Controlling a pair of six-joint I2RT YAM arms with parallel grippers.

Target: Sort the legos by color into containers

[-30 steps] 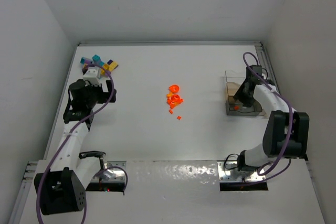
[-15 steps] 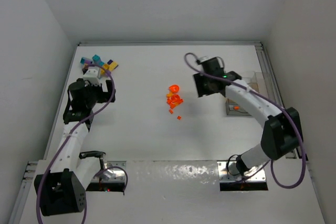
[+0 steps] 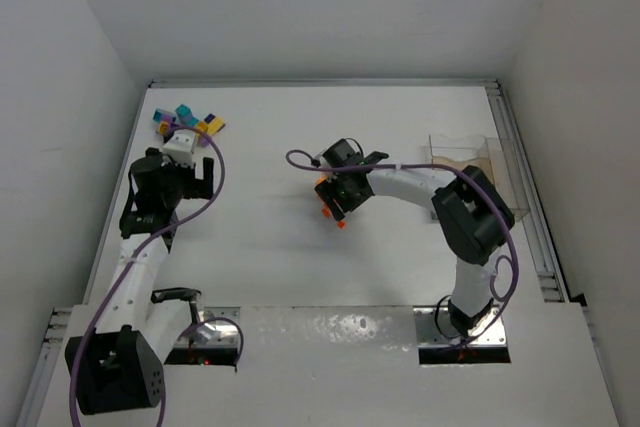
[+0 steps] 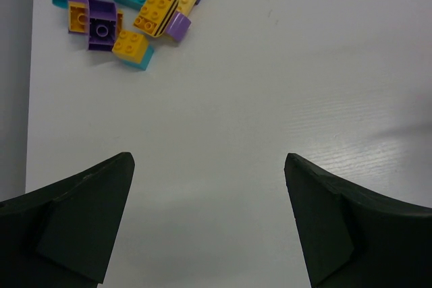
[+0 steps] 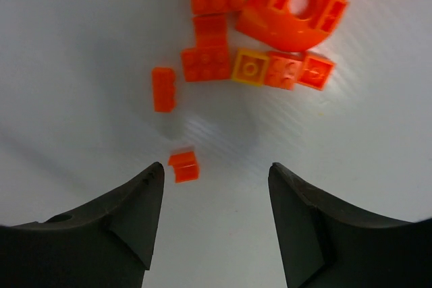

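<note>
Orange legos (image 5: 209,64) (loose) beneath right gripper (image 5: 216,170)

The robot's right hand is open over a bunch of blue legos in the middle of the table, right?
Not blue. The right wrist view shows that the legos under the open right hand are orange. The rest is right.

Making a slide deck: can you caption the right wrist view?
Open right end effector poised above a cluster of orange legos on the white table.
</note>
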